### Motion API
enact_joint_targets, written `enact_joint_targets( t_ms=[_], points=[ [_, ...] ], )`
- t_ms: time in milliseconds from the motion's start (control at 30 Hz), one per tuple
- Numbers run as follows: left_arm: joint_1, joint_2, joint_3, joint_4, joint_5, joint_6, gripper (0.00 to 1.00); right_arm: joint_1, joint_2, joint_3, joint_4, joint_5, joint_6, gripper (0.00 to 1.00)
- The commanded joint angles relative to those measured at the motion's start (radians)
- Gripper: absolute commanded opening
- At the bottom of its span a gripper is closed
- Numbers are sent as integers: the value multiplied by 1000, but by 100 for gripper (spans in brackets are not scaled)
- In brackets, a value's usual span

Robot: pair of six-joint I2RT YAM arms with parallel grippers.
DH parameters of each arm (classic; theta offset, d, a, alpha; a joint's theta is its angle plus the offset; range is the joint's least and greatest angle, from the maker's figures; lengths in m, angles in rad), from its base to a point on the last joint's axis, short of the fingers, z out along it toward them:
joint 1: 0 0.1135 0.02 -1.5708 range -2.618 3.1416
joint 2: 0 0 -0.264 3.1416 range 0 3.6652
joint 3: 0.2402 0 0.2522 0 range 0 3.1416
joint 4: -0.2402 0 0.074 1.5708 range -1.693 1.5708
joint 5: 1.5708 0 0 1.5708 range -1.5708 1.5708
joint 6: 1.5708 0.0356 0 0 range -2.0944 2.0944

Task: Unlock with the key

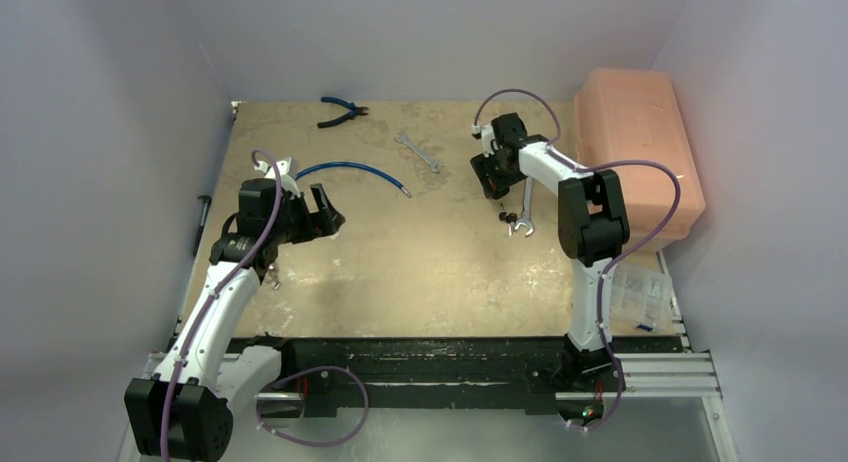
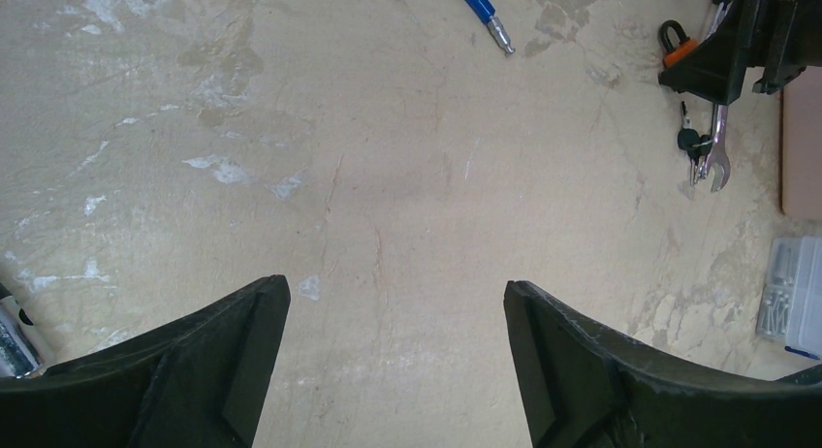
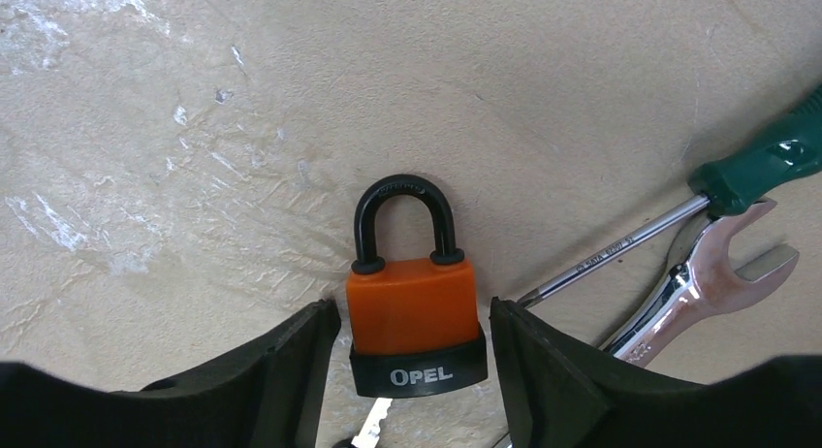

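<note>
Lock: lower middle of right wrist view, key loose just below its base.
Right gripper: straddles lock to steady it; whether it pinches I cannot tell (gaps look slim).
Left gripper: wide open, empty, free for the key.

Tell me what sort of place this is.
Probably a robot lab test cell set up as a workbench: plain white walls close in a worn table, hand tools like pliers and a wrench lie about, and an orange padlock sits on it.
</note>
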Motion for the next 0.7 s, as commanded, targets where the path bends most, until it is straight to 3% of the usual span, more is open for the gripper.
enact_joint_targets(
  t_ms=[0, 133, 300, 400, 667],
  points=[
    [-3, -10, 1, 25, -5, 16, 87, -1, 7, 24, -10, 4, 7, 64],
    [-3, -14, 0, 25, -7, 16, 86, 0, 22, 32, -30, 14, 12, 50],
    [-2, -15, 0, 25, -7, 16, 86, 10, 0, 61, -19, -5, 80, 21],
    [-3, -12, 0, 27, -3, 16, 86, 28, -36, 96, -17, -6, 230, 4],
    [-3, -21, -1, 28, -2, 14, 86, 42, -197, 12, -19, -37, 671, 1]
  ],
)
